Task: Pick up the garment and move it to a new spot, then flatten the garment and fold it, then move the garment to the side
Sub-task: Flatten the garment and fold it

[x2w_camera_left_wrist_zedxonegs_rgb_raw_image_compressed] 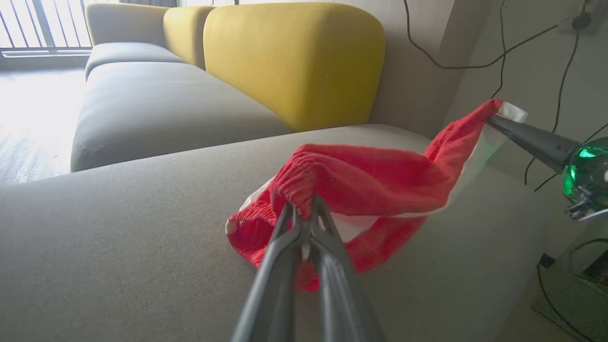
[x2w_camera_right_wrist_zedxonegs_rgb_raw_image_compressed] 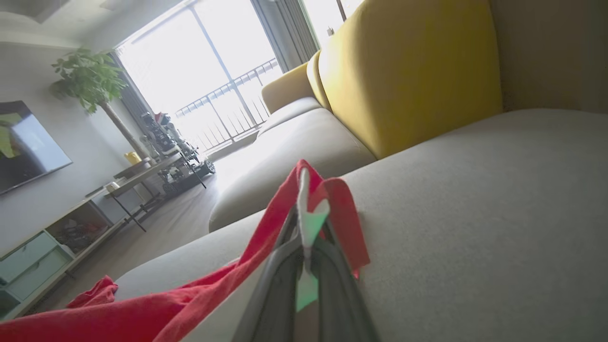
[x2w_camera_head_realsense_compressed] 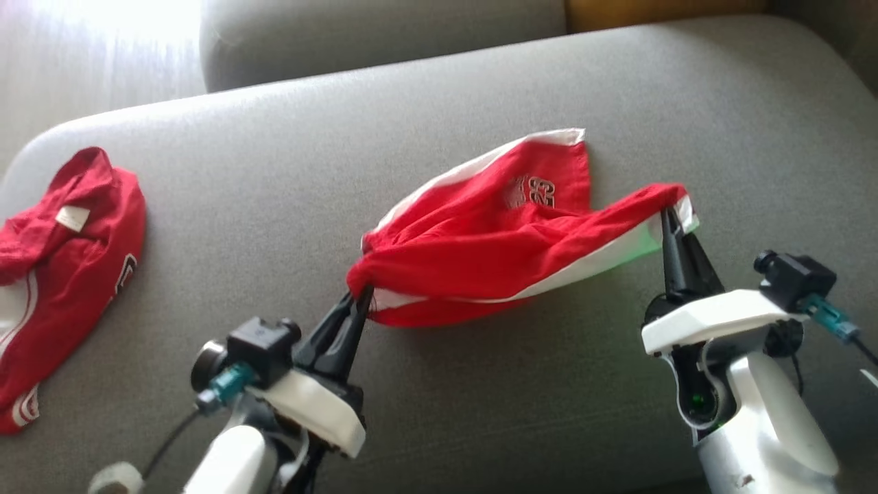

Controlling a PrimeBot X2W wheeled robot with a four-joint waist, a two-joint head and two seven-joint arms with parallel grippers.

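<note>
While two grippers clamp garment, second garment

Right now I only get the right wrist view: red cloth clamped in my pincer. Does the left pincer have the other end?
Observer: Yes. The left pincer is shut on the bunched red edge of the garment.
Operator: Taut between them?
Observer: No. It sags in the middle between the left pincer and the right pincer.
Operator: Anything to the left on the seat?
Observer: A second red garment lies crumpled at the left end of the sofa seat, apart from the held one.
</note>
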